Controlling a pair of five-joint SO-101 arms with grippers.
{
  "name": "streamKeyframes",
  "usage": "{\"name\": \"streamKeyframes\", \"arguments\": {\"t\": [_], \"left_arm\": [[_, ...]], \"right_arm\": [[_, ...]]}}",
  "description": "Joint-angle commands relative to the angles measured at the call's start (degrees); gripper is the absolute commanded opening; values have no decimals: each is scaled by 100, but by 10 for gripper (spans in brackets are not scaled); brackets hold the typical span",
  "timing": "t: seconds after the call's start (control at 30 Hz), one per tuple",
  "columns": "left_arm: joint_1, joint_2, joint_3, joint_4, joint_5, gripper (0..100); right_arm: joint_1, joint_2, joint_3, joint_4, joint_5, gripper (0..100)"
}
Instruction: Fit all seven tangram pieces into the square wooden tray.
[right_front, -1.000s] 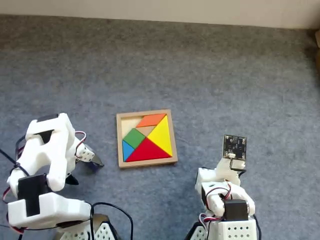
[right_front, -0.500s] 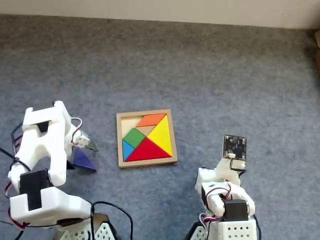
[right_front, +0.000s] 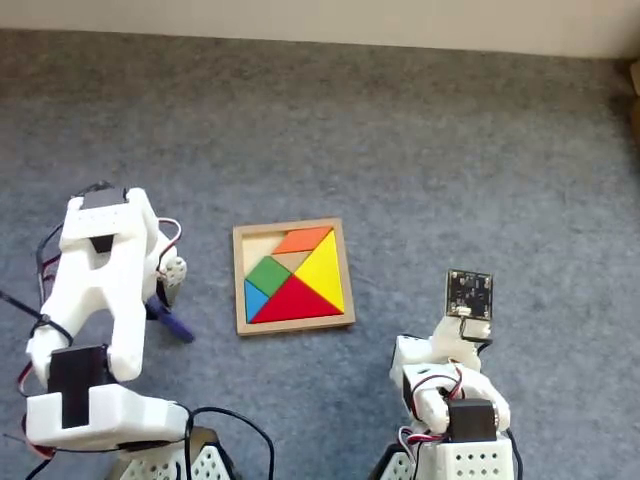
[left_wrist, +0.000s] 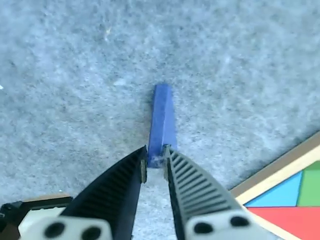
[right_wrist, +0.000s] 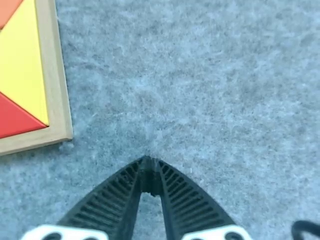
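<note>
The square wooden tray (right_front: 240, 280) lies mid-table with orange, green, light blue, red and yellow pieces fitted in it and bare wood at its far left corner. Left of the tray, my left gripper (left_wrist: 155, 159) is shut on the near end of a dark blue piece (left_wrist: 163, 120), held on edge above the carpet; that dark blue piece (right_front: 172, 322) pokes out beside the left arm. The tray's corner (left_wrist: 280, 170) lies close by. My right gripper (right_wrist: 148, 175) is shut on nothing, low over the carpet near the tray's edge (right_wrist: 56, 90).
Grey carpet covers the whole table. The left arm's white body (right_front: 100, 290) stands left of the tray and the right arm's base (right_front: 450, 400) sits at the near right. A pale wall strip runs along the far edge.
The left arm has swung away from me and closer to the tray, carrying the dark blue piece, which now stands on edge. The right arm has not moved.
</note>
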Motion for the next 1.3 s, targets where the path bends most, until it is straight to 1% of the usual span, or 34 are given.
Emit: {"name": "streamKeyframes", "arguments": {"t": [0.0, 0.17, 0.33, 0.5, 0.57, 0.93, 1.07, 1.27], "left_arm": [[400, 40, -22, 26, 387, 6], [778, 13, -57, 44, 440, 6], [857, 75, 84, 0, 448, 6], [866, 75, 804, -712, 422, 6], [866, 66, 998, -879, 422, 6], [971, 22, 1077, -879, 413, 6], [1244, -295, 892, -554, 422, 5], [1587, -1569, 268, 211, 440, 5]], "right_arm": [[75, -66, 778, 40, -44, 9], [75, -66, 778, 40, -44, 9], [75, -66, 778, 40, -44, 9], [75, -66, 778, 40, -44, 9], [75, -66, 778, 40, -44, 9], [75, -66, 778, 40, -44, 9], [75, -66, 778, 40, -44, 9], [75, -66, 778, 40, -44, 9]]}}
